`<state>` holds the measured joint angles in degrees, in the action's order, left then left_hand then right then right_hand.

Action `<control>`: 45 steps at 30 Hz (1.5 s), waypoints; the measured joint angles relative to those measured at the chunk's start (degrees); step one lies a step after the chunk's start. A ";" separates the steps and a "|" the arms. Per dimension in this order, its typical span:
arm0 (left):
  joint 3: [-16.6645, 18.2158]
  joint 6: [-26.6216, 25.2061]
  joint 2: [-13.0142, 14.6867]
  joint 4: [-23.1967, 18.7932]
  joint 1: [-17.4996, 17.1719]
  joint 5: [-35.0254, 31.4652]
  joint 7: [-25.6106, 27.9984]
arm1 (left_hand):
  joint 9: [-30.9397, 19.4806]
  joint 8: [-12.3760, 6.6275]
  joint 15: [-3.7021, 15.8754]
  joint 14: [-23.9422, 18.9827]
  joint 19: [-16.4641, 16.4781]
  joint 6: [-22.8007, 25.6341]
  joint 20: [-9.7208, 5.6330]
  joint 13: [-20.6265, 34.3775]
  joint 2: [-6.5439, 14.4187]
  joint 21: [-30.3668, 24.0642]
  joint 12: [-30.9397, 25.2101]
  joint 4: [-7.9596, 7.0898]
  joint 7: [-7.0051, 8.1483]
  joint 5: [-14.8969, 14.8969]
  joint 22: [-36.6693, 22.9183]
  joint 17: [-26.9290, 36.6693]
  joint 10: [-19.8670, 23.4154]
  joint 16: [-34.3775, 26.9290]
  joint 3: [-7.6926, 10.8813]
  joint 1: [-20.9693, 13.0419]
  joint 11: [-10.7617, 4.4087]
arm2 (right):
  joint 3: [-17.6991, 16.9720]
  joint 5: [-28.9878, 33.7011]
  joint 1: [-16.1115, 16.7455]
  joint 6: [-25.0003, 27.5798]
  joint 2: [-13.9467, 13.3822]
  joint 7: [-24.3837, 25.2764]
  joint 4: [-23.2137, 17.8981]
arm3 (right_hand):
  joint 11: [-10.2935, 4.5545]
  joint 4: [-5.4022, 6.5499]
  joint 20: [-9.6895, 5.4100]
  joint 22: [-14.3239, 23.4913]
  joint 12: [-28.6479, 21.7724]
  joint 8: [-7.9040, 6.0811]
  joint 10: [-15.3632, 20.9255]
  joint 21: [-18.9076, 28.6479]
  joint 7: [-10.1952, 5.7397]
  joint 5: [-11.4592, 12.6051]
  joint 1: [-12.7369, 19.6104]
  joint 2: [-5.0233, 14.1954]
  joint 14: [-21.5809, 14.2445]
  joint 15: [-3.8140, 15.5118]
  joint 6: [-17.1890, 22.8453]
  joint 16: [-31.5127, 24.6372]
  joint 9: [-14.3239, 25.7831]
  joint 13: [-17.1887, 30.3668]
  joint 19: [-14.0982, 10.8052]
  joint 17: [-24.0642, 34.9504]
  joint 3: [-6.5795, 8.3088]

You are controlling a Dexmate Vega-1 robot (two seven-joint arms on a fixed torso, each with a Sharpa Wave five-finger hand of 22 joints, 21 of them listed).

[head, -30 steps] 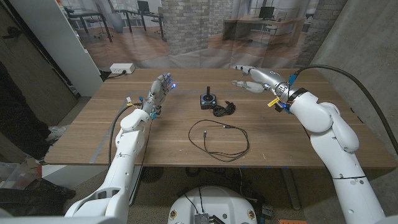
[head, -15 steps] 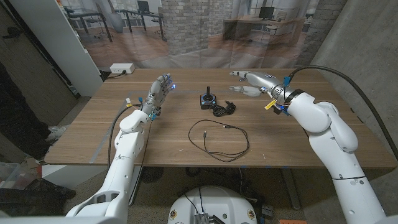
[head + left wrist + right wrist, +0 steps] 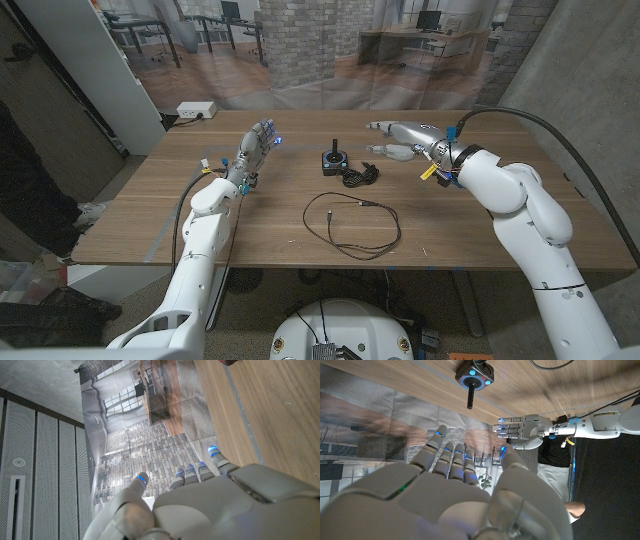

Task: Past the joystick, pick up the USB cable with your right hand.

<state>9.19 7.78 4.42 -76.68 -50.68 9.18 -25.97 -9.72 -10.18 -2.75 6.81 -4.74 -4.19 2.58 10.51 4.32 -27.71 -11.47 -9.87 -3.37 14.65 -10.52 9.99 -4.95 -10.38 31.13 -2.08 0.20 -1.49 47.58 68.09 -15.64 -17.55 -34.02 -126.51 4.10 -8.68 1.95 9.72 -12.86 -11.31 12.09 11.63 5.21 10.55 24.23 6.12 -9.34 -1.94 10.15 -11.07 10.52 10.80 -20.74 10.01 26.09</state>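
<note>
Head view, left to right: one left hand [image 3: 256, 146] at ten o'clock, fingers apart, holding nothing; one joystick [image 3: 331, 159] at twelve with a bunched black cord [image 3: 361, 176] beside it; one looped USB cable [image 3: 350, 225] at table centre, nearer the robot than the joystick; one right hand [image 3: 400, 138] at one o'clock, fingers spread, empty. Right wrist view also shows the joystick's top [image 3: 474, 373].

The right hand [image 3: 455, 495], fingers spread and holding nothing, faces the joystick [image 3: 474, 375] on the bench [image 3: 580, 390]; the left hand [image 3: 522, 430] shows beyond.
</note>
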 measured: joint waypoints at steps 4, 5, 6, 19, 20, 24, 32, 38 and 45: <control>0.10 -0.02 0.02 -0.03 -0.08 0.02 -0.05 | 0.00 0.00 0.00 0.00 0.00 0.00 0.00 0.00 0.00 0.00 0.00 0.00 0.00 0.00 0.00 0.00 0.00 0.00 0.00 0.00 0.00 | 0.36 0.23 -0.15 0.15 -0.06 -0.25 -0.04 | -0.20 0.00 0.00 0.00 0.00 0.00 0.20 0.00 -0.09 0.00 0.00 0.00 0.00 0.00 0.09 0.00 0.00 0.00 0.00 0.00 0.00; 0.12 -0.02 0.02 -0.03 -0.09 0.02 -0.06 | 0.00 0.00 0.00 0.00 0.00 0.00 0.00 0.00 0.00 0.00 0.00 0.00 0.00 0.00 0.00 0.00 0.00 0.00 0.00 0.00 0.00 | 0.61 0.60 -0.24 0.38 -0.09 -0.66 -0.04 | -0.30 0.00 0.00 0.00 0.00 0.00 0.30 0.00 -0.09 0.00 0.00 0.00 0.00 0.00 0.09 0.00 0.00 0.00 0.00 0.00 0.00; 0.15 -0.02 0.03 -0.04 -0.10 0.03 -0.07 | 0.00 0.00 0.00 0.00 0.00 0.00 0.00 0.00 0.00 0.00 0.00 0.00 0.00 0.00 0.00 0.00 0.00 0.00 0.00 0.00 0.00 | 0.75 0.60 -0.30 0.38 -0.12 -0.66 -0.05 | -0.30 0.00 0.00 0.00 0.00 0.00 0.30 0.00 -0.09 0.00 0.00 0.00 0.00 0.00 0.09 0.00 0.00 0.00 0.00 0.00 0.00; 0.25 -0.17 0.09 -0.02 -0.12 0.07 -0.17 | 0.00 0.00 0.00 0.00 0.00 0.00 0.00 0.00 0.00 0.00 0.00 0.00 0.00 0.00 0.00 0.00 0.00 0.00 0.00 0.00 0.00 | 2.33 1.92 -1.17 1.36 -0.48 -2.82 0.16 | -0.40 0.00 0.42 0.00 0.45 0.00 1.02 0.00 -0.91 0.00 0.25 0.25 -1.03 0.62 0.91 0.00 0.00 -0.01 -0.45 0.00 0.00; 0.25 -0.19 0.09 -0.02 -0.12 0.07 -0.18 | 0.00 0.00 0.00 0.00 0.00 0.00 0.00 0.00 0.00 0.00 0.00 0.00 0.00 0.00 0.00 0.00 0.00 0.00 0.00 0.00 0.00 | 2.53 1.92 -1.32 1.36 -0.53 -2.82 0.24 | -0.40 0.00 0.29 0.00 0.45 0.00 1.02 0.00 -0.91 0.00 0.46 0.46 -1.36 0.51 0.91 0.00 0.00 -0.01 -0.72 -0.01 0.00; 0.27 -0.24 0.13 0.11 -0.13 0.07 -0.21 | 0.00 0.00 0.00 0.00 0.00 -0.01 0.00 0.00 0.00 0.12 0.00 0.00 0.00 0.00 0.00 0.00 0.00 0.00 0.00 0.00 0.00 | 3.02 2.25 -1.66 1.80 -0.66 -4.04 0.45 | -0.71 0.00 0.10 0.00 0.45 0.00 1.33 0.00 -0.91 0.00 0.47 0.47 -1.43 0.62 0.91 0.00 0.00 -0.01 -0.92 -0.01 0.00; 0.29 -0.28 0.23 0.44 0.10 0.07 -0.35 | 0.00 0.00 0.00 0.00 0.22 -0.01 0.22 0.00 0.00 0.39 0.00 0.00 0.00 0.00 0.00 0.00 0.00 0.00 0.00 0.00 0.00 | 3.92 2.59 -2.26 2.20 -0.78 -5.23 0.84 | -0.61 -0.16 0.10 0.00 0.45 -0.45 1.84 0.00 -1.02 0.00 0.65 0.65 -1.74 0.93 1.43 0.00 0.00 -0.02 -1.33 -0.01 0.16; 0.31 -0.29 0.28 0.85 0.30 0.08 -0.45 | 0.00 0.00 0.00 0.00 0.22 -0.01 0.22 0.00 0.00 0.38 0.00 0.00 -0.01 0.00 0.00 0.00 0.21 0.00 0.00 0.00 0.21 | 4.66 2.94 -2.79 2.64 -0.84 -6.32 1.14 | -0.53 -0.16 0.10 0.00 0.45 -0.45 2.13 0.00 -1.33 0.00 0.77 0.77 -2.35 0.92 1.74 0.00 0.00 -0.02 -1.33 -0.01 0.16; 0.41 -0.34 0.39 1.01 0.36 0.22 -0.56 | 0.00 0.00 0.00 0.00 0.22 -0.01 0.22 0.00 0.00 0.38 0.00 0.00 -0.01 0.00 0.00 0.00 0.21 0.00 0.00 0.00 0.21 | 5.62 3.07 -3.46 2.97 -0.93 -7.38 1.58 | -0.41 -0.16 -0.22 0.00 0.45 -0.45 2.25 0.00 -1.33 0.00 0.77 0.77 -2.35 0.92 1.74 0.00 0.00 -0.02 -1.65 -0.01 0.16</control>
<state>9.60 7.44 4.81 -75.68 -50.31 9.40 -26.54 -9.72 -10.18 -2.75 6.81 -4.52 -4.19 2.80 10.51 4.32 -27.33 -11.47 -9.87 -3.38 14.64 -10.52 9.99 -4.74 -10.38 31.13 -2.08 0.41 4.13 50.65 64.63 -12.67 -18.47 -41.40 -124.94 3.69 -8.84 1.73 9.72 -12.41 -11.75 14.34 11.63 3.88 10.55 25.00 6.88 -11.69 -1.02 11.89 -11.08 10.52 10.78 -22.38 10.00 26.26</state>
